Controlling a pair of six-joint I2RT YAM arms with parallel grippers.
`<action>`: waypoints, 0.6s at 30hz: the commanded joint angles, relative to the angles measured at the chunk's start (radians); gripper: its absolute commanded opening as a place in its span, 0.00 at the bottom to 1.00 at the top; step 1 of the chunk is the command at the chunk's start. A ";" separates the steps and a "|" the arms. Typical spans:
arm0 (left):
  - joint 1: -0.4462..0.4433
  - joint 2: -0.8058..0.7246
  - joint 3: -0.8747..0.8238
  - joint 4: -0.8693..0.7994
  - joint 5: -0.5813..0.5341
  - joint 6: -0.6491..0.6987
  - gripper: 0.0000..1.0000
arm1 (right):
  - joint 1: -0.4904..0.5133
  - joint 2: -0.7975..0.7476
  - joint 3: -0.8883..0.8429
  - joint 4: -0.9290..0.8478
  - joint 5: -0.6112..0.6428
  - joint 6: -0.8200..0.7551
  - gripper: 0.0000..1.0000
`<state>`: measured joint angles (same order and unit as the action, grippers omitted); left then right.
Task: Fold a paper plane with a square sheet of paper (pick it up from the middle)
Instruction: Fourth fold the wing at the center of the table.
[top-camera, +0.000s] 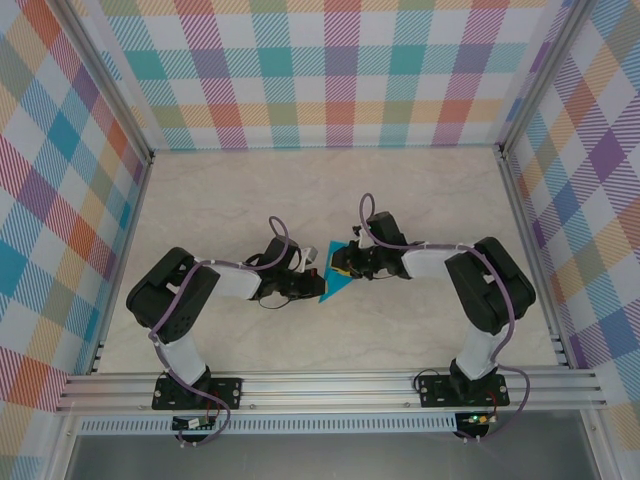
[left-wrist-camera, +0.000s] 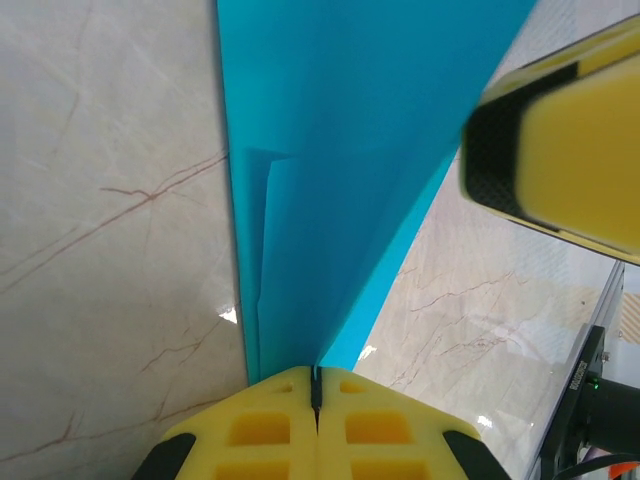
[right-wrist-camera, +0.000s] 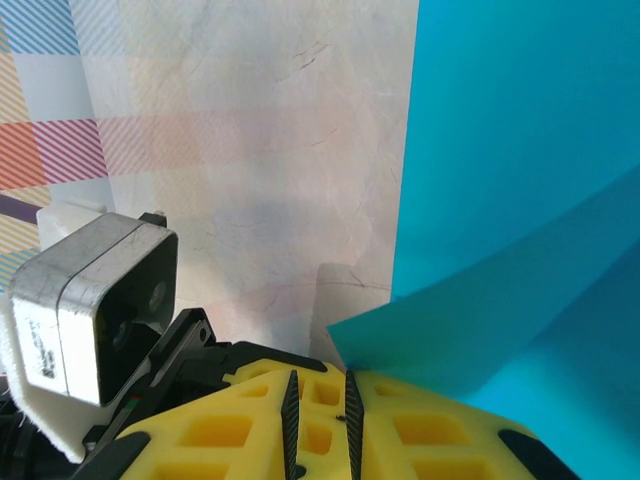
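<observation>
Tabletop of pale marble pattern is spreading under both arms. Checked walls in many colours are standing around it on three sides, and an aluminium frame is running along the near edge. I am seeing the teal sheet of paper near the middle, between the two hands, showing folded layers. My left hand is clamping one narrow end of it, fingers pressed together. My right hand is sitting just beside the paper with a thin gap between its fingers; I cannot tell whether it is gripping.
</observation>
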<state>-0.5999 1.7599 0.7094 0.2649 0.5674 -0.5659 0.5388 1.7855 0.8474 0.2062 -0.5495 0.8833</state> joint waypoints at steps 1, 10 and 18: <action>0.020 0.016 -0.004 0.013 0.014 -0.012 0.00 | 0.006 0.036 0.033 0.045 -0.033 0.013 0.22; 0.020 0.001 -0.010 -0.008 -0.010 0.001 0.08 | 0.005 0.101 0.059 0.025 0.021 0.022 0.22; 0.020 -0.036 -0.045 -0.025 -0.027 0.024 0.17 | 0.005 0.107 0.071 0.023 0.018 0.021 0.22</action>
<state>-0.5987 1.7489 0.6998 0.2722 0.5694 -0.5640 0.5388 1.8820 0.8879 0.2173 -0.5320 0.9024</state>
